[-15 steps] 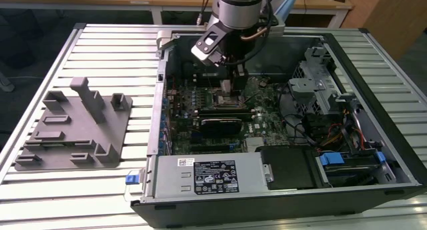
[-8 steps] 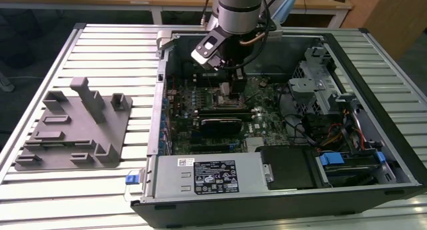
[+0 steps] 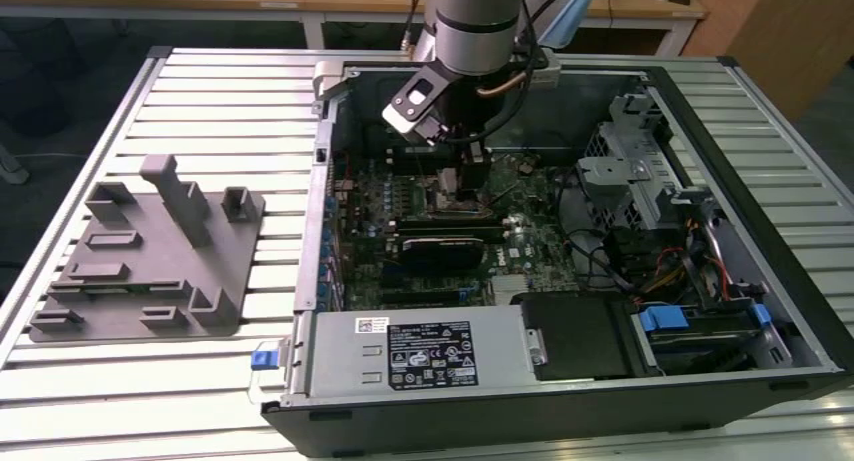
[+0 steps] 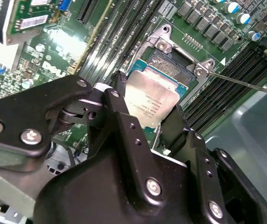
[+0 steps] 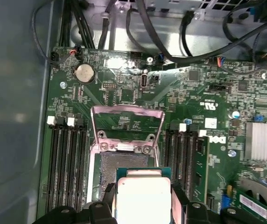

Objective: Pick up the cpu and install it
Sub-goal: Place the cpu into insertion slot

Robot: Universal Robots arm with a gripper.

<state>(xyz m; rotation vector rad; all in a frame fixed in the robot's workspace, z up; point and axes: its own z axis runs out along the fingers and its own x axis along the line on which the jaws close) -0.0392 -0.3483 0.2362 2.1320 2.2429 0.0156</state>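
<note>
Gripping the cpu [image 4: 152, 95] by two opposite edges, the gripper [image 4: 147, 109] has its black fingers [image 4: 124, 121] closed no further than the chip's width. In both wrist views the chip's silver top faces up and its green border shows at the free edge. It hangs over the near part of the socket [image 5: 124, 168], whose dark contact field shows just past it. I cannot tell whether chip and socket touch.

Beyond the socket, the metal frame [image 5: 126, 121] is swung open and lies back over the green board [image 5: 203, 93]. A thin lever [image 4: 241, 81] sticks out to one side, and memory slots [image 5: 68, 163] run along both flanks.

In the exterior view the arm [image 3: 474, 21] drops almost straight down into the open computer case [image 3: 747, 181], wrist pointed at the board and gripper low over it. A grey fixture [image 3: 147, 251] sits well apart on the slatted counter [image 3: 200, 91], at the exterior view's left.
</note>
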